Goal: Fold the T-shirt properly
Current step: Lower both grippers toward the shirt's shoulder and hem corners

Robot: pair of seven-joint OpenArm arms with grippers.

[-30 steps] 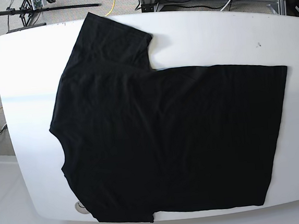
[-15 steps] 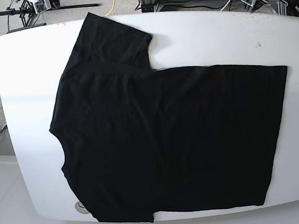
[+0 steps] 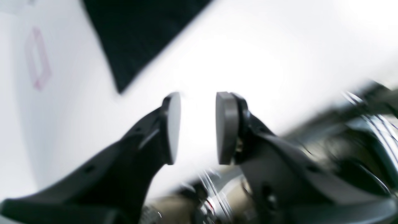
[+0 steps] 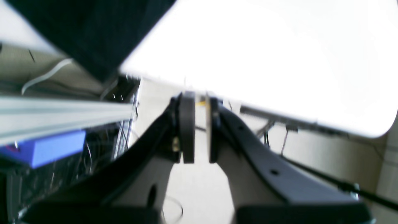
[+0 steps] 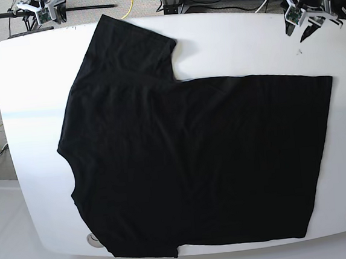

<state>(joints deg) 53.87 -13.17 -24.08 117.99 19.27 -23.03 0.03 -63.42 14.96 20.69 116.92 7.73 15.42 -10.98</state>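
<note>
White table (image 5: 238,45): base shows whole T-shirt (image 5: 194,158); wrists only corners.

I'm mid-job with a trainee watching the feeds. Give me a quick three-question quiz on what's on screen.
1. True or false: the left gripper is clamped on the hem of the T-shirt.
2. In the base view, the spread sleeve lies toward: A) the far edge of the table; B) the near edge; C) off the right end.
3. Fill in: in the base view the neckline faces the table's ____ end.

Key: 1 false, its jaws stand apart and empty above bare table. 2 A. 3 left.
</note>
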